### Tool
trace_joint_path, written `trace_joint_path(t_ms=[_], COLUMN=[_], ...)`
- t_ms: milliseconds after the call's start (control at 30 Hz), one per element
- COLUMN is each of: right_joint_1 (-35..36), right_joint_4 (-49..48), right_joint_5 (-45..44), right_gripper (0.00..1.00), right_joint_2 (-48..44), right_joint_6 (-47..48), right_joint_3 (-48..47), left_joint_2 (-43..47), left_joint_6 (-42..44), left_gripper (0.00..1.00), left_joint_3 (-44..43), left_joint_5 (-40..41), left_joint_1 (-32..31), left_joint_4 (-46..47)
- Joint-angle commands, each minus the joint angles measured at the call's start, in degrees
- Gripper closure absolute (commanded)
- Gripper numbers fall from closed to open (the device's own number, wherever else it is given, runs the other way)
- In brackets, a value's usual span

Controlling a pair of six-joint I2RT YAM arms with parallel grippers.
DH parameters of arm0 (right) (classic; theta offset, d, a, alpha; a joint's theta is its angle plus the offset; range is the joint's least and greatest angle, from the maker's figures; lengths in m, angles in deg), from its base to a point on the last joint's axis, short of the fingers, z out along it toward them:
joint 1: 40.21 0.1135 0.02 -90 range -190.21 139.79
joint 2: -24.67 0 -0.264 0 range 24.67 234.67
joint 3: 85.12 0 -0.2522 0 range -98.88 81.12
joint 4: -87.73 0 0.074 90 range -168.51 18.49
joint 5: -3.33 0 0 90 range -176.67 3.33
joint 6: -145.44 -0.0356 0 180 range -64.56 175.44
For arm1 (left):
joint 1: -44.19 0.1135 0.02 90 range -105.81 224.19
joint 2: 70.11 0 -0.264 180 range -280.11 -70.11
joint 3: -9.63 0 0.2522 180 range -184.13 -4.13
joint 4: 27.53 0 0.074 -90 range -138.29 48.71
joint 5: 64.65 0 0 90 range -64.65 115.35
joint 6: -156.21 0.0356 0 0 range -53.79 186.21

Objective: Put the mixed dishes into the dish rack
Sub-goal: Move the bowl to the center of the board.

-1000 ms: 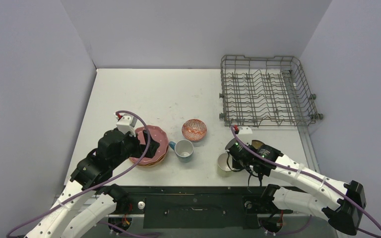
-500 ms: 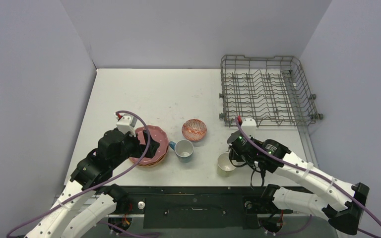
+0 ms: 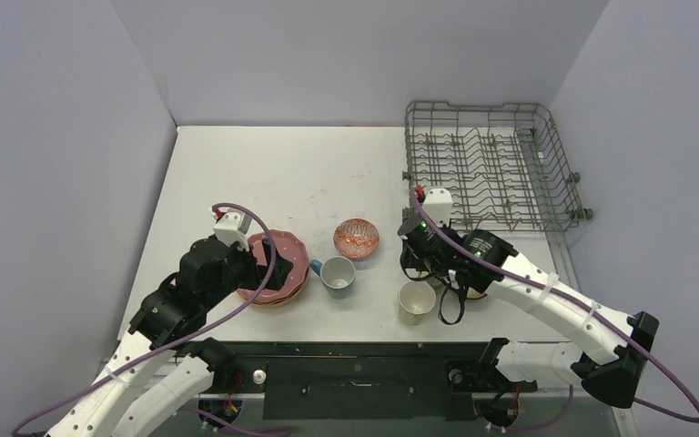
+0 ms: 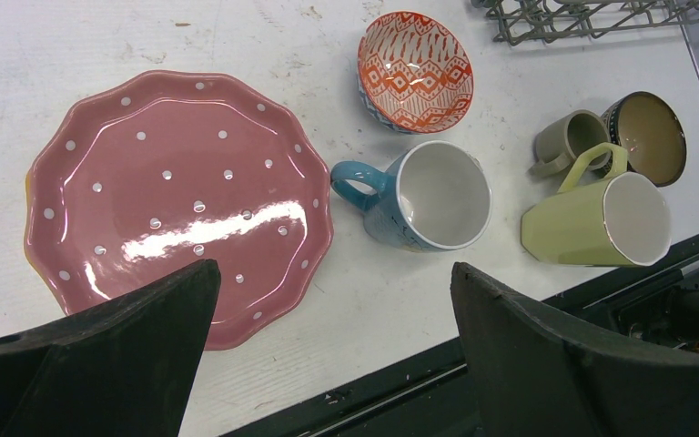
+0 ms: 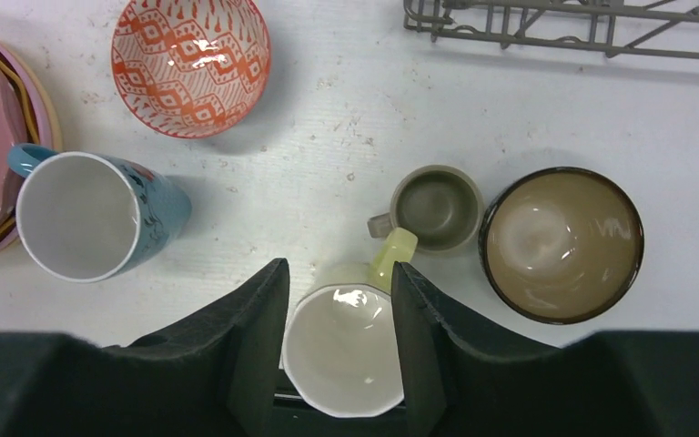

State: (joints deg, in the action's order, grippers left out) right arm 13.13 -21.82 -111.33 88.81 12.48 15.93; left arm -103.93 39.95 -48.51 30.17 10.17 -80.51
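Olive mug (image 5: 437,208) and dark-brown bowl (image 5: 562,243) crowded against pale-yellow mug (image 5: 344,350) handle; bare table (image 5: 264,209) between it and light-blue mug (image 5: 91,217).

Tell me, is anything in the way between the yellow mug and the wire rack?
Yes. The small olive mug sits just past the handle of the yellow mug, with the brown bowl beside it, both between it and the dish rack. Lifted over them, the way looks clear.
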Motion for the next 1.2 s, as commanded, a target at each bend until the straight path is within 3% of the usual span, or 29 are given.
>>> trace_joint_path(t_ms=[0,600,1167], right_joint_1=[0.1,-3.9,-10.0], right_joint_4=[-3.8,-12.9,-20.4], right_joint_5=[-1.1,7.8,12.8], right_gripper=[0.58,0.55,0.56], right_joint_2=[3.8,21.9,32.8], right_joint_6=[2.2,4.2,2.7], right_joint_3=[-4.7,-11.5,-8.7], left_joint_2=[0.6,1.0,1.5], left_joint_6=[0.8,0.9,0.9], left_gripper=[0.04,0.04,0.04], left_joint_3=[-0.1,-0.2,-0.1], left_joint_5=[0.0,-0.5,-1.1], left_joint_1=[0.3,0.6,1.1], left_joint_4=[2.6,2.6,2.8])
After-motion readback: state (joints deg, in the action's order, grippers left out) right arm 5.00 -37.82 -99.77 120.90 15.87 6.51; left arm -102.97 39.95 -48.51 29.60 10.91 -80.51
